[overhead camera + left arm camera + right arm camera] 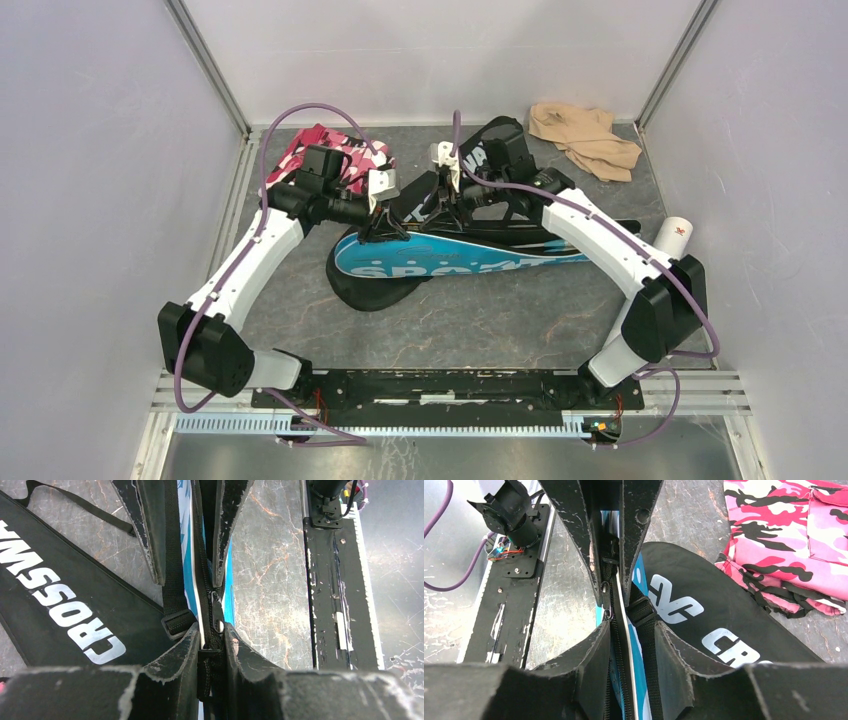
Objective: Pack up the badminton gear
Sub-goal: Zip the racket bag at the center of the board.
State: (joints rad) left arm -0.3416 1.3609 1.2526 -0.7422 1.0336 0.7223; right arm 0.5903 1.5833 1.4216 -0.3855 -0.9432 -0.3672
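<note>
Left end effector [212,635] around blue cover [229,595]

The left arm [250,255] and right arm [600,235] reach inward, wrists facing each other. The left end effector [212,630] pinches the blue cover [450,262] at its edge. The right end effector [631,627] has its fingers parted.

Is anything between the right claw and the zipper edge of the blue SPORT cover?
Nothing foreign. The right claw straddles the zipper edge of the blue SPORT cover, jaws open. A black strap lies inside that gap beside the zipper, so closing would probably catch it too. The left claw pinches the same edge.
</note>
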